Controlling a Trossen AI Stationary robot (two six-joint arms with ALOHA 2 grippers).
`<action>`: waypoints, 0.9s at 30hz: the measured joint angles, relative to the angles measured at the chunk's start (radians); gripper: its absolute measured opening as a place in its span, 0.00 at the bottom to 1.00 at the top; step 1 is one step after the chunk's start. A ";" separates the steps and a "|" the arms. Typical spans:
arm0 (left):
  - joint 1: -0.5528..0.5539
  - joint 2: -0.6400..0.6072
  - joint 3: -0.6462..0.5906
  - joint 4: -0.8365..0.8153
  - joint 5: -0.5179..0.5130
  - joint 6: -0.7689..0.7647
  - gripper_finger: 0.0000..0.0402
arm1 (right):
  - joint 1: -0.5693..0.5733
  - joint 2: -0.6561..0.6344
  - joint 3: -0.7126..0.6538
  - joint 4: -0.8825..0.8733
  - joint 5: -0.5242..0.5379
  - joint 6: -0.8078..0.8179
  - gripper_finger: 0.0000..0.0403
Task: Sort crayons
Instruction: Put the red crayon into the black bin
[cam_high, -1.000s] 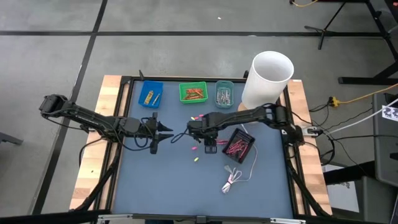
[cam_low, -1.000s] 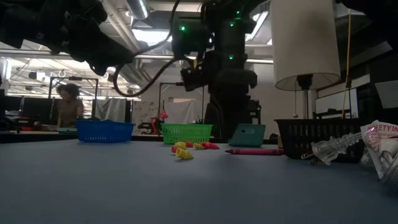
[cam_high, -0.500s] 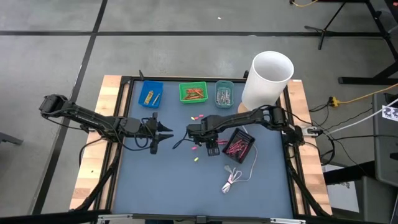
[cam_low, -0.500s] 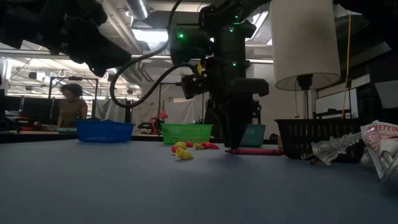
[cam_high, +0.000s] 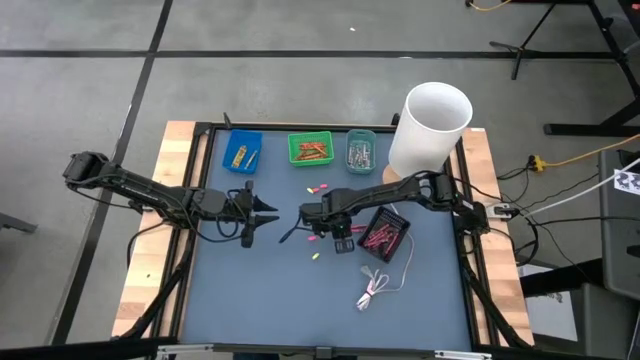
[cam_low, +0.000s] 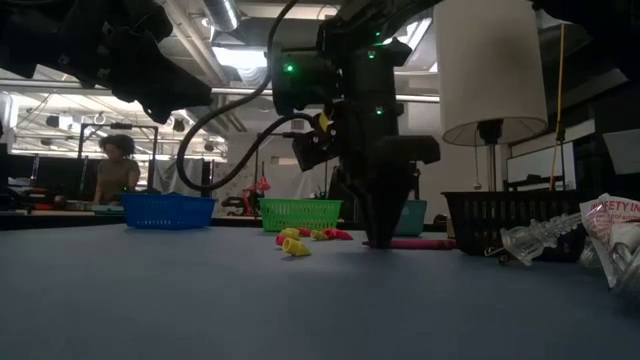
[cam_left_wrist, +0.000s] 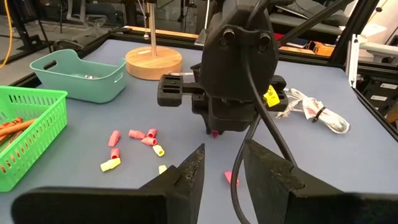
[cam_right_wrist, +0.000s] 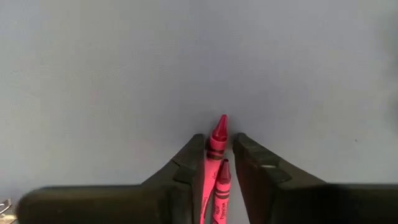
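The right gripper (cam_right_wrist: 217, 158) is pressing down on the blue table (cam_high: 260, 290) near its middle, just beside the black basket (cam_high: 385, 232) that is holding a pile of pink crayons (cam_high: 381, 236). Its two fingers (cam_right_wrist: 186, 167) are closing on a pink crayon (cam_right_wrist: 216, 142), whose tip is sticking out past the fingertips; a second pink crayon (cam_right_wrist: 219, 186) is lying between the fingers right behind it. From table height, the crayon (cam_low: 415, 243) is lying flat on the surface under the gripper (cam_low: 385, 228).

The left gripper (cam_high: 268, 212) is hovering left of the table's middle, its fingers (cam_left_wrist: 186, 177) standing apart with nothing between them, pointing toward the right arm.

Loose short pieces in pink and yellow (cam_left_wrist: 134, 144) are lying scattered near the middle of the table, toward the far edge. Along that far edge, a blue tray (cam_high: 242, 151), a green tray (cam_high: 310, 149) holding orange and red crayons, and a teal tray (cam_high: 361, 150) are sitting in a row. A tall white cylinder (cam_high: 431, 128) is standing at the far right corner. A coiled white cable (cam_high: 374, 288) is lying toward the near edge.
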 joint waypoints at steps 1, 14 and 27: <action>0.000 0.000 0.000 0.000 0.000 0.000 0.24 | 0.000 0.000 0.000 0.000 0.000 0.000 0.19; 0.000 0.000 0.000 0.000 0.000 0.000 0.24 | 0.000 0.002 -0.003 0.012 0.001 -0.001 0.03; 0.000 0.000 0.000 0.000 0.000 0.000 0.24 | 0.000 0.010 0.100 -0.130 0.004 -0.001 0.03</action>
